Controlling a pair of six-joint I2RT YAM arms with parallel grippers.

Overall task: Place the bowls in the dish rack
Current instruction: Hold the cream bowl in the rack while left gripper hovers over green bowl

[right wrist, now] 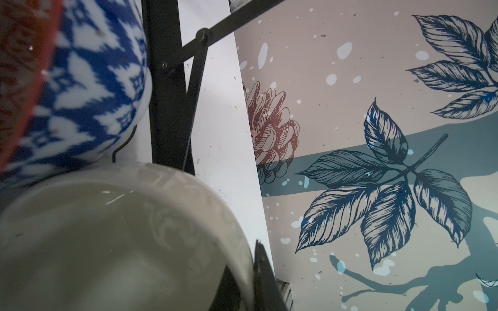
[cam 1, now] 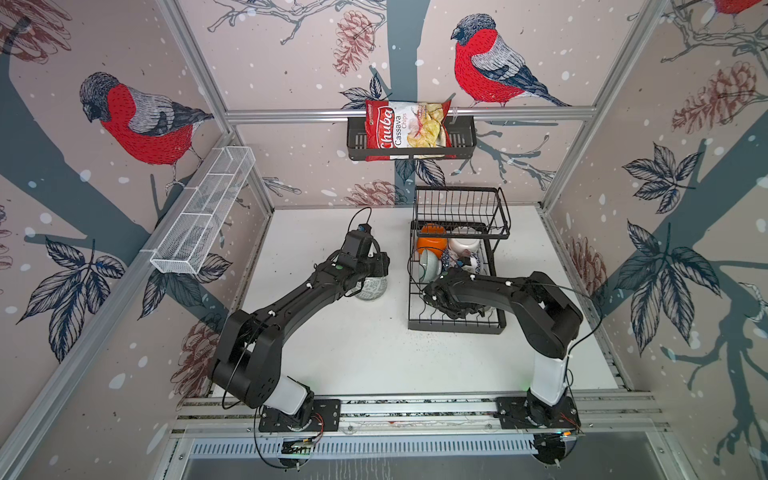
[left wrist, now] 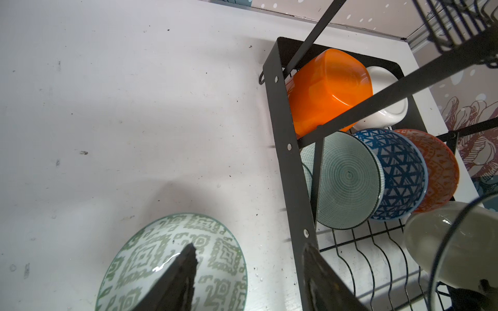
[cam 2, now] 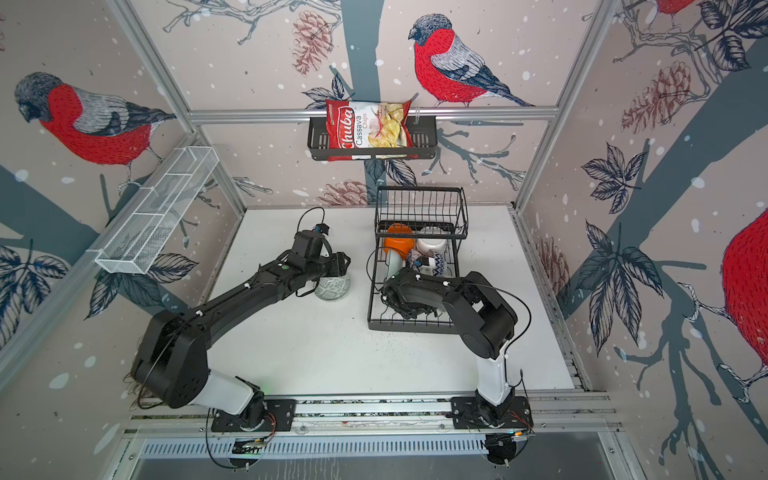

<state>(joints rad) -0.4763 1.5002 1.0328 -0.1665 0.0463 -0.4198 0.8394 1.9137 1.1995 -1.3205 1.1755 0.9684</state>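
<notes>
A green-patterned bowl [cam 1: 372, 289] [left wrist: 151, 250] sits on the white table left of the dish rack [cam 1: 457, 328] [left wrist: 283, 121]. My left gripper [left wrist: 249, 246] is open over its rim, both fingers in the air. The rack's flat tray holds an orange bowl [left wrist: 328, 88], a white one [left wrist: 388, 113], a teal one [left wrist: 347, 177], a blue-patterned one [left wrist: 401, 172] and an orange-red one [left wrist: 439, 167], all on edge. My right gripper [right wrist: 244, 255] is shut on the rim of a cream bowl [right wrist: 113, 242] [left wrist: 444, 237] inside the rack, next to a blue-and-white bowl [right wrist: 94, 94].
A black wall basket [cam 1: 465, 137] on the back wall holds a bag of cassava chips [cam 1: 409, 131]. A long white mesh tray [cam 1: 203, 212] hangs on the left wall. The rack's raised basket tier [cam 1: 461, 208] stands over its far end. Both arms' bases sit at the front edge.
</notes>
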